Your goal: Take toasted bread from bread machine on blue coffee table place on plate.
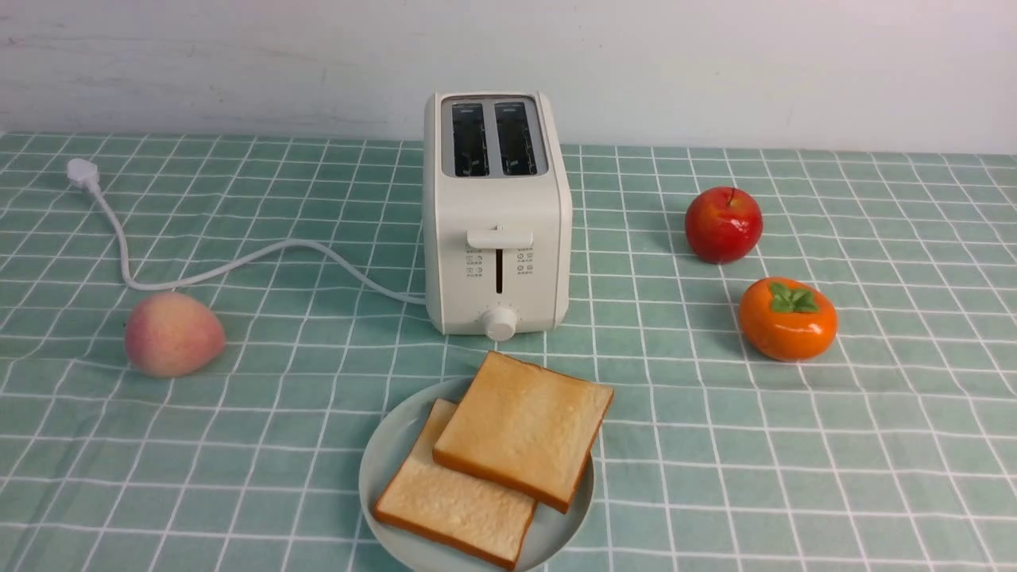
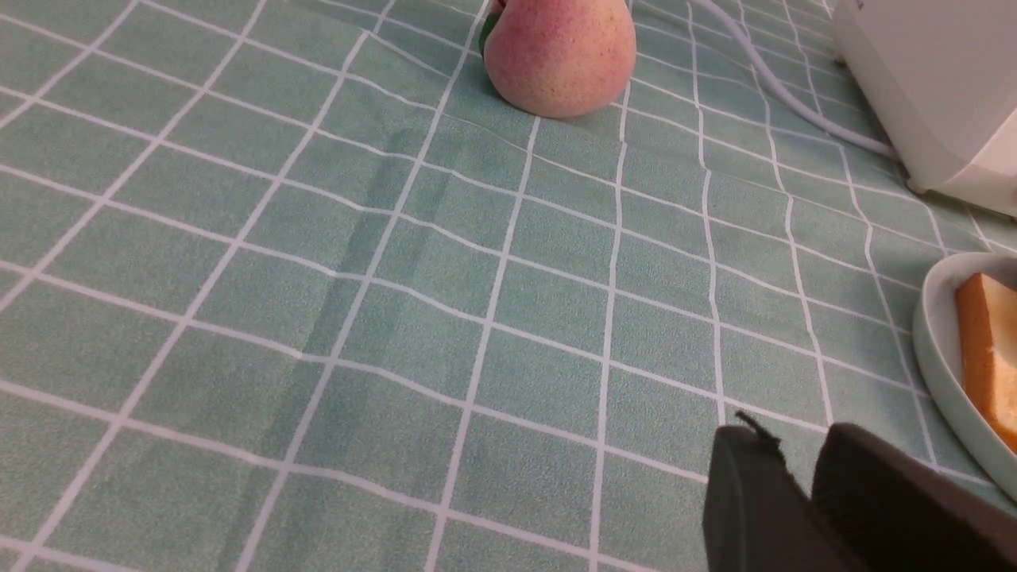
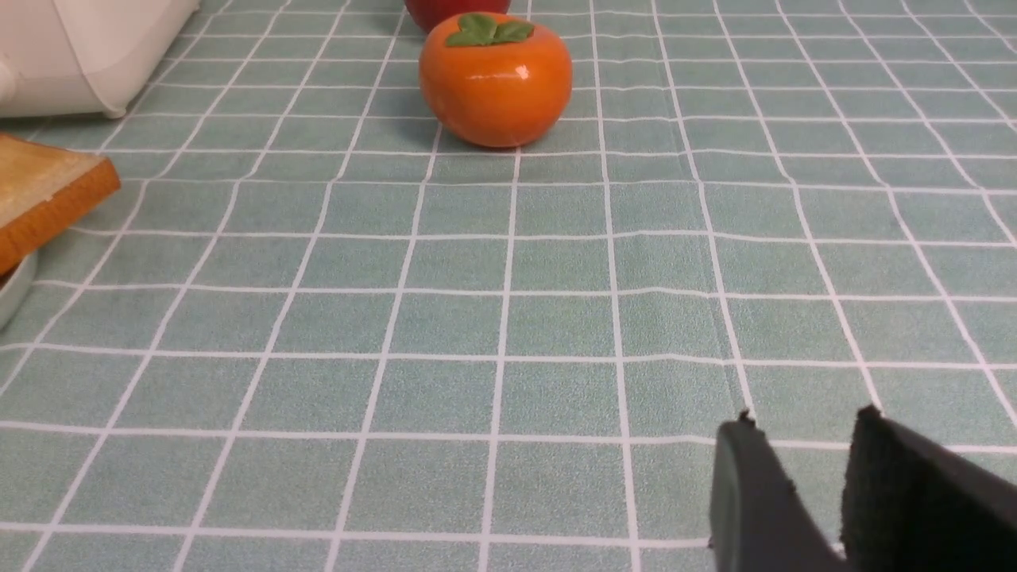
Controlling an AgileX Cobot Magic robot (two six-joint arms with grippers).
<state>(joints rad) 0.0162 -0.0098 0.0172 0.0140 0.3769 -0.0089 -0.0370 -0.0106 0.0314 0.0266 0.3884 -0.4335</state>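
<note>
Two slices of toasted bread lie on the plate (image 1: pixel 389 461) in front of the bread machine (image 1: pixel 496 214). The upper slice (image 1: pixel 524 429) overlaps the lower slice (image 1: pixel 457 500). Both slots of the bread machine are empty. The blue coffee table (image 1: pixel 794 445) carries it all. In the left wrist view my left gripper (image 2: pixel 790 437) is part open and empty, low over the cloth left of the plate (image 2: pixel 937 349). In the right wrist view my right gripper (image 3: pixel 802 425) is part open and empty, right of the toast (image 3: pixel 40 191). Neither gripper shows in the front view.
A peach (image 1: pixel 173 334) lies left of the bread machine, beside its white cord (image 1: pixel 238 266) and plug (image 1: pixel 81 172). A red apple (image 1: pixel 723 224) and an orange persimmon (image 1: pixel 788 318) lie to the right. A white wall stands behind.
</note>
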